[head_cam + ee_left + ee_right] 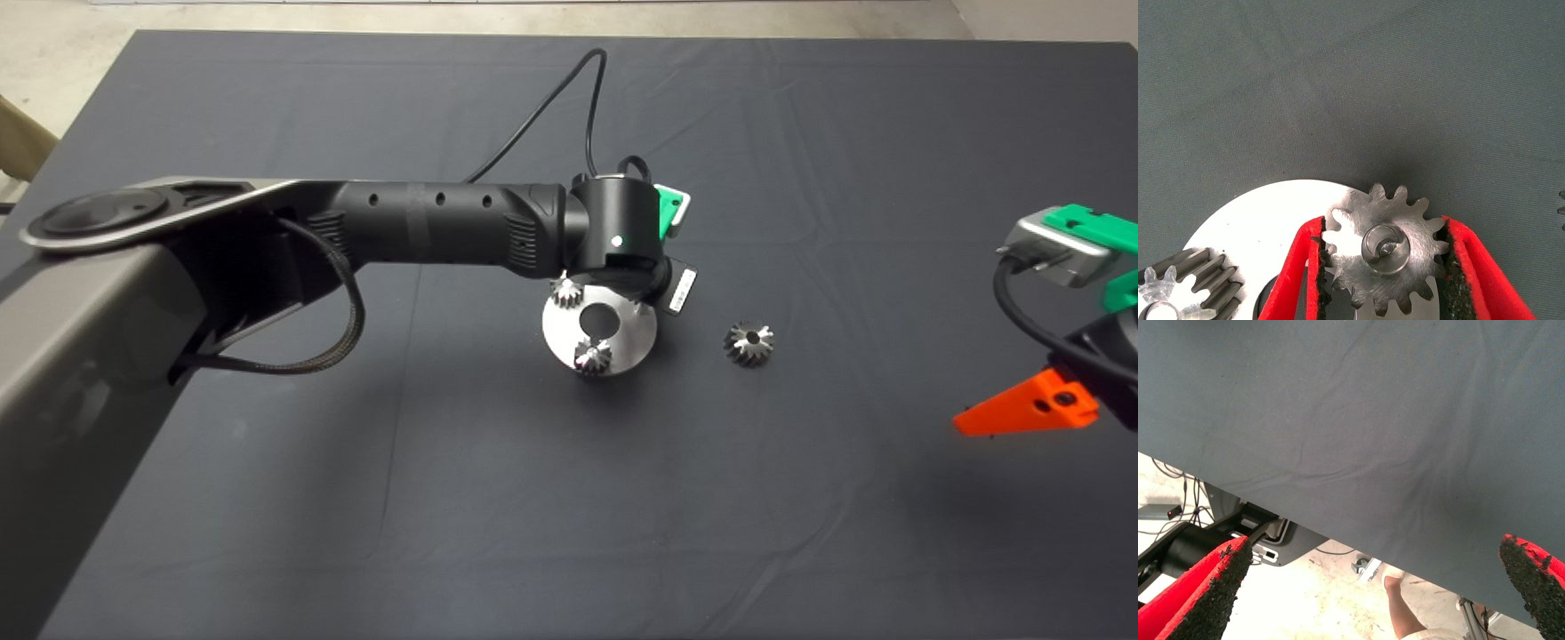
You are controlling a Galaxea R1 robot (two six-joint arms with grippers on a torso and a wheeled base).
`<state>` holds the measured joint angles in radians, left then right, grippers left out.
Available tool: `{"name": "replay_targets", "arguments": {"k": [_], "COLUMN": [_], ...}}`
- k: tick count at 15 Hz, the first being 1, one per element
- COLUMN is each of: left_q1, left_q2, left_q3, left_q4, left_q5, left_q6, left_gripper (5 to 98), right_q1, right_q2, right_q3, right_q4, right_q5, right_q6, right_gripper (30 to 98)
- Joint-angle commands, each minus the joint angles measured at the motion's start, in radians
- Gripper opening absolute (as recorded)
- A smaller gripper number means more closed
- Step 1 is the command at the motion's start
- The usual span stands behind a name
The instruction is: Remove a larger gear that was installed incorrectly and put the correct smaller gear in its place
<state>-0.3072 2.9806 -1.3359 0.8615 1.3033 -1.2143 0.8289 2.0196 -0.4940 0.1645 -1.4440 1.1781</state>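
The dark mat [800,133] covers the table. The left arm [427,222] reaches in over its middle, and its claw [1381,267] is down on the round steel plate [622,333] there. In the left wrist view, the red fingers [1295,273] stand on either side of the smaller gear [1385,247], which sits on a pin at the plate's edge; the black pads are at its teeth, closed about as far as the gear allows. Two matching small gears sit on the plate: one [592,356] at the near edge, one [565,289] at the left edge beside the arm. The larger gear [749,342] lies on the mat just right of the plate, apart from it. The right claw [1371,587] waits at the mat's right edge, fingers wide apart, holding nothing. A person's leg [1401,613] shows on the floor beyond.
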Motion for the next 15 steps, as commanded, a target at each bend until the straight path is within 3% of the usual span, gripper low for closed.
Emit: {"name": "replay_targets", "arguments": {"k": [1, 15], "left_q1": [0.008, 0.007], "left_q2": [-0.005, -0.004], "left_q3": [0.039, 0.033], "left_q4": [-0.013, -0.012], "left_q5": [0.063, 0.059], "left_q6": [0.007, -0.002], "left_gripper": [31.9, 31.9], "right_q1": [0.019, 0.019], "right_q2": [0.002, 0.002], "right_q3": [0.000, 0.002], "right_q4": [0.027, 0.027], "right_q5": [0.001, 0.001], "right_q6": [0.003, 0.005], "right_gripper": [97.7, 97.7]}}
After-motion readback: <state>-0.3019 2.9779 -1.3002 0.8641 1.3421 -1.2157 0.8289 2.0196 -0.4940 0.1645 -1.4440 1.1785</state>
